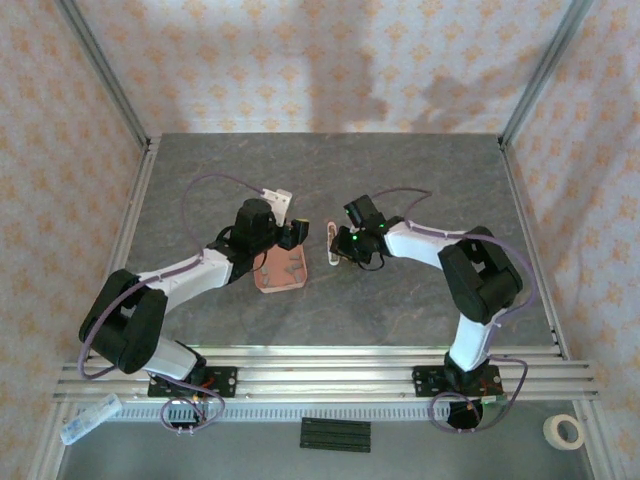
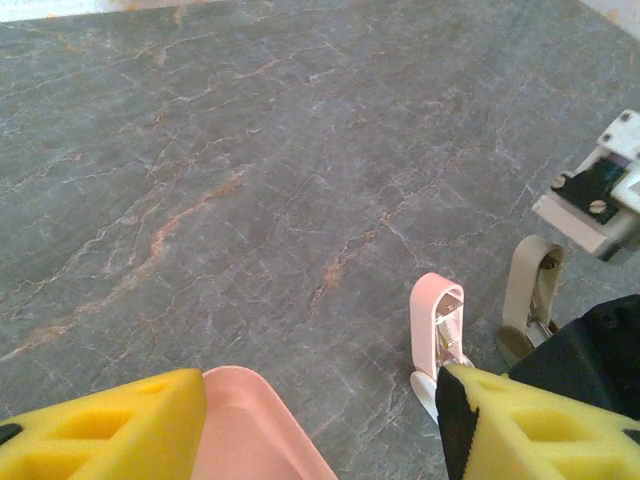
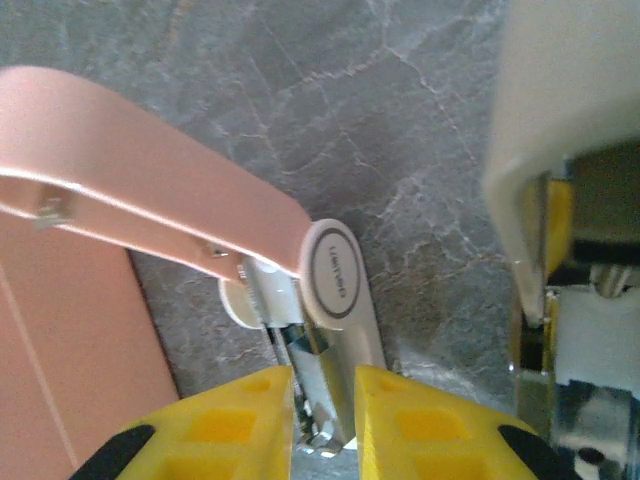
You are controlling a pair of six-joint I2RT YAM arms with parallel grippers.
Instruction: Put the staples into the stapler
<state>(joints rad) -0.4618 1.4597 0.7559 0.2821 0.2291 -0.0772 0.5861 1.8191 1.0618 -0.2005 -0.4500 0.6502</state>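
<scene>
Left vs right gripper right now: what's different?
Left gripper is wide open; right gripper is closed narrow. Left holds nothing, above the edge of the tray; right is about to clamp the stapler by its metal base, pink lid hinged up. Both have yellow fingers.

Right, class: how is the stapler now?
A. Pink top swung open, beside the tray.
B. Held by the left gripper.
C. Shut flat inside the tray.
A: the stapler has its pink top raised off its base and sits on the table beside the tray.
</scene>
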